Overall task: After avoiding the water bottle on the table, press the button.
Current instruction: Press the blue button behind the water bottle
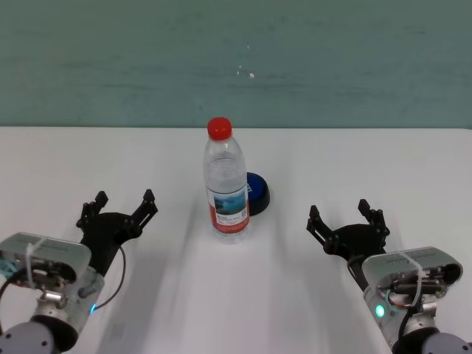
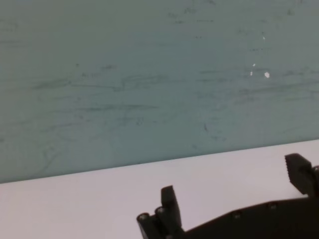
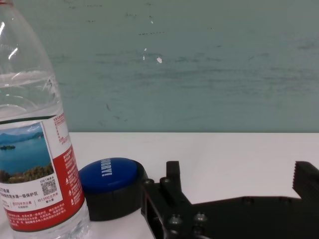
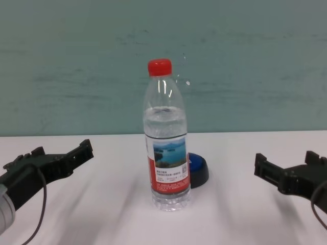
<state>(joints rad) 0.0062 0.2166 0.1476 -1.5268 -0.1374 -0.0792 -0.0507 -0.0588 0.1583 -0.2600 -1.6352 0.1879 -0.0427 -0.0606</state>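
The water bottle (image 1: 226, 188) stands upright at the middle of the white table (image 1: 236, 295), with a red cap and a lake label. Just behind it to the right sits the blue button (image 1: 257, 189) on its black base, partly hidden by the bottle; both the water bottle (image 3: 35, 149) and the button (image 3: 110, 178) show in the right wrist view. My right gripper (image 1: 348, 216) is open, low over the table right of the bottle, nothing between its fingers. My left gripper (image 1: 122, 205) is open to the bottle's left. In the chest view the water bottle (image 4: 166, 148) covers most of the button (image 4: 198, 170).
A teal wall (image 1: 236, 59) rises behind the table's far edge. Bare white table lies between each gripper and the bottle.
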